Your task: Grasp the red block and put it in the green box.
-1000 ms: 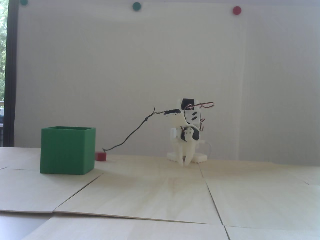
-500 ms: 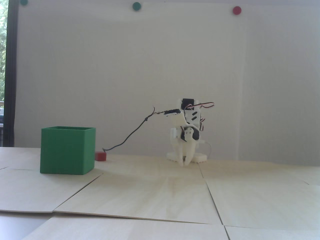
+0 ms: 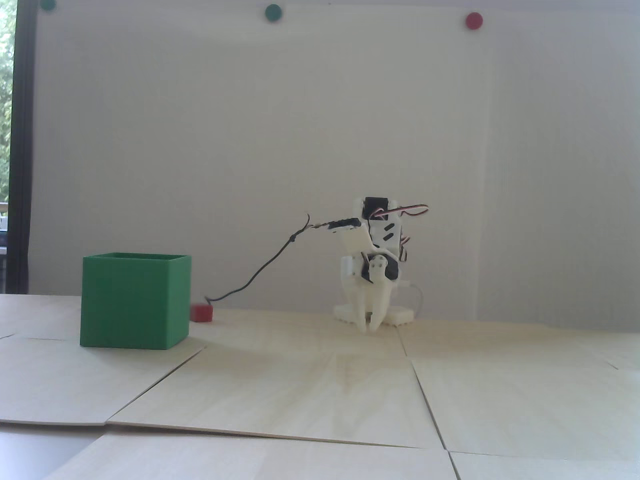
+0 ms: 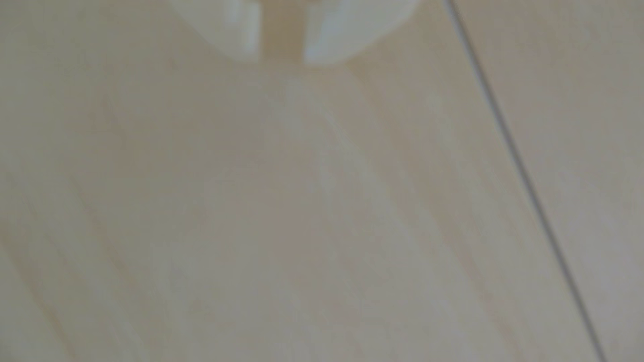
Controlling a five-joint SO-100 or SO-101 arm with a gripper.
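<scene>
red block [image 3: 201,313] beside green box [image 3: 135,300], well apart from empty, slightly parted gripper [image 3: 368,327]

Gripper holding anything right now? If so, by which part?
Nothing held. The gripper points down at bare table, jaws slightly apart and empty. The red block sits beside the green box.

- One green box [image 3: 135,301] on the table.
- One red block [image 3: 202,313], just right of the green box in the fixed view.
- One white arm [image 3: 372,270], well right of the green box.
- Three wall dots above it: two green [image 3: 273,12], one red [image 3: 473,20].
</scene>
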